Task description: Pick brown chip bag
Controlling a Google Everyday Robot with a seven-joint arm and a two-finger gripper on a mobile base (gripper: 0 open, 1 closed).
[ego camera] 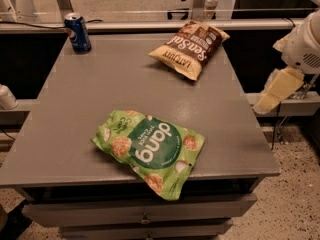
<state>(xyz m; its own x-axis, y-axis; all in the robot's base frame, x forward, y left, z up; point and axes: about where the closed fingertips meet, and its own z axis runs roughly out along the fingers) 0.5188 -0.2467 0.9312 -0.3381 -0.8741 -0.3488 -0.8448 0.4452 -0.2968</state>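
Now your gripper (pixel 276 90) hangs off the table's (pixel 70 114) right edge; it is released. The chip bag (pixel 190 48) lies up-left of it, well apart.

Gray bench (pixel 90 99) has three things on it: blue can (pixel 78 32) back left, brown bag (pixel 190 48) back right, green bag (pixel 150 151) poking over the front edge. Hand (pixel 275 91) hangs off to the right.
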